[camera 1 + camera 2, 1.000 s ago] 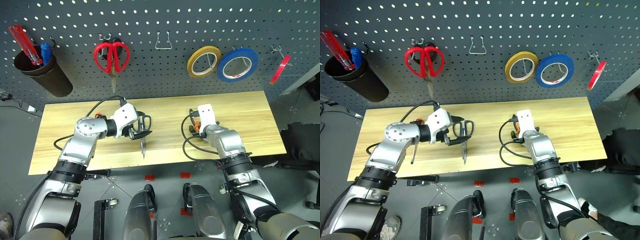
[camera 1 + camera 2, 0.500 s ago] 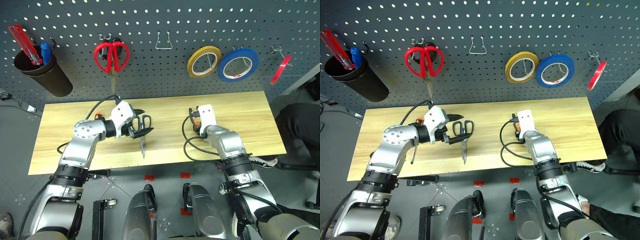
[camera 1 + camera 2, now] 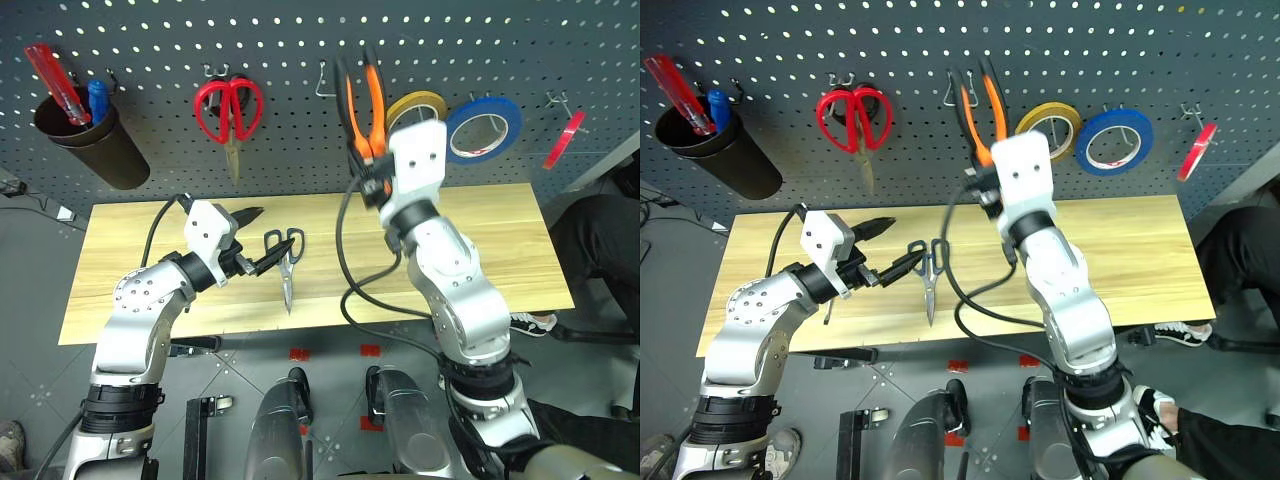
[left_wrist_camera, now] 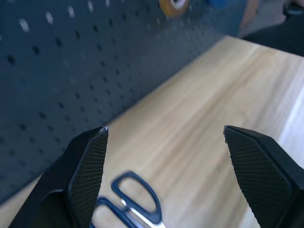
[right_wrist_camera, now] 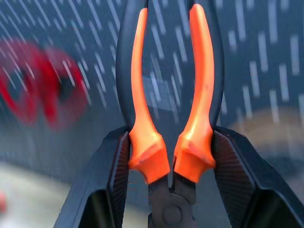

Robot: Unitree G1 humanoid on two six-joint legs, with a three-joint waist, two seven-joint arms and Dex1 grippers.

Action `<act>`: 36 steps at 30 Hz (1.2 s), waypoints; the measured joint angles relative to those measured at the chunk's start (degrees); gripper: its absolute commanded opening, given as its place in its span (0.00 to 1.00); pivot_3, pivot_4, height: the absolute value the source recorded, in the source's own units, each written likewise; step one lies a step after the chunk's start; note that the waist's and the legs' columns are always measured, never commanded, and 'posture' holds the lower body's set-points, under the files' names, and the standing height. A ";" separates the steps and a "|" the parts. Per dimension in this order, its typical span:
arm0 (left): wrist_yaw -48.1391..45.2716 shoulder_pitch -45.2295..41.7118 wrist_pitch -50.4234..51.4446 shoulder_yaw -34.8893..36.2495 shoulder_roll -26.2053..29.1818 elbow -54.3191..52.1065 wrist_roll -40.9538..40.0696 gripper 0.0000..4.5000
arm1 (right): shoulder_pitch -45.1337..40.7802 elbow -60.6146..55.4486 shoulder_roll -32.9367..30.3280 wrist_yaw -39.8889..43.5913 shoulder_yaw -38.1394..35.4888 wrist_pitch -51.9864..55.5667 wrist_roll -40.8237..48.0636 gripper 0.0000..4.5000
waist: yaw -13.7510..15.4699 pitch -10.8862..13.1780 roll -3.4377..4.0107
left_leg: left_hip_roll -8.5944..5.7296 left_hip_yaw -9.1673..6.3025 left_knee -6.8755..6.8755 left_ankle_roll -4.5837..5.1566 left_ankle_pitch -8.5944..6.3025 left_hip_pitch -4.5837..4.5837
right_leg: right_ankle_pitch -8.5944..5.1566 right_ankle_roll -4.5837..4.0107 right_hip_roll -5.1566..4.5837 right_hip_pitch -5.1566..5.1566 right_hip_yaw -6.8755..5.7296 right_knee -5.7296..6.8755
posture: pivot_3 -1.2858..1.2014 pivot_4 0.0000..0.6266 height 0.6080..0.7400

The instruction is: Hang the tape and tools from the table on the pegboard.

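Observation:
My right gripper (image 5: 171, 138) is shut on the orange-and-black pliers (image 3: 375, 100). It holds them up in front of the pegboard (image 3: 150, 40), handles pointing up beside a wire hook (image 3: 322, 84). The dark blue-grey-handled scissors (image 3: 286, 268) lie flat on the table (image 3: 480, 240), blades toward its front edge. My left gripper (image 3: 270, 232) hovers open just left of their handles and touches nothing; the handles (image 4: 137, 194) lie below its fingers. The thin red tape (image 3: 563, 138) hangs on a hook at the far right of the pegboard.
Red-handled scissors (image 3: 229, 105), a yellow roll (image 3: 415, 105) and a blue roll (image 3: 485, 125) hang on the board. A black cup (image 3: 90, 145) at the left holds a red-handled screwdriver (image 3: 55, 80). A black cable (image 3: 350, 290) loops off my right arm.
My right gripper closed on the pliers on the table and swung them up to the pegboard. My left gripper drew up and back from the scissors, which stayed put.

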 measured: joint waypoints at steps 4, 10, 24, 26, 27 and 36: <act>2.72 -5.26 2.80 -1.30 -0.62 0.01 0.40 0.91 | -6.24 8.58 1.16 0.19 -0.22 -8.94 -0.62 0.49 | 0.84 -0.07 -0.12 | 0.01 0.01 0.04 -0.01 0.00 -0.01 | 0.00 -0.01 0.03 0.02 -0.02 -0.02 | 0.45 0.54 1.00; 6.45 -12.56 5.03 -2.71 -2.38 2.04 1.83 0.91 | -16.50 27.70 1.21 -0.09 -3.69 -22.62 -1.04 0.49 | 1.05 -0.07 -0.13 | 0.02 0.00 0.07 0.00 0.00 -0.15 | 0.00 -0.03 0.02 -0.05 -0.10 -0.08 | 0.47 0.54 1.00; 9.47 -16.39 6.90 -3.78 -4.40 4.11 2.75 0.91 | -26.47 58.07 -1.51 -0.32 -6.76 -45.59 -3.17 0.49 | 2.12 0.02 -0.14 | 0.03 0.01 0.04 0.00 0.01 -0.17 | 0.00 -0.03 0.02 -0.07 -0.11 -0.08 | 0.51 0.62 1.00; 9.67 -17.14 6.91 -3.78 -4.42 4.91 2.81 0.91 | -27.34 60.76 -2.20 -0.64 -7.01 -47.67 -3.21 0.49 | 2.57 0.04 -0.13 | 0.04 0.02 0.04 0.00 0.00 -0.17 | 0.00 -0.04 0.03 -0.09 -0.12 -0.09 | 0.51 0.63 1.00; 9.68 -17.27 6.97 -3.78 -4.41 5.02 2.80 0.91 | -27.61 61.82 -2.35 -0.85 -7.14 -48.72 -3.23 0.49 | 2.75 0.07 -0.13 | 0.04 0.02 0.03 0.00 0.00 -0.17 | -0.01 -0.04 0.03 -0.09 -0.11 -0.09 | 0.51 0.64 1.00; 9.47 -18.20 7.23 -4.09 -4.40 6.41 3.09 0.91 | -28.37 67.35 -2.72 -2.93 -7.93 -53.04 -3.98 0.49 | 4.00 0.12 -0.10 | 0.04 0.01 0.07 0.00 0.01 -0.16 | -0.01 -0.04 0.02 -0.08 -0.09 -0.07 | 0.51 0.64 1.00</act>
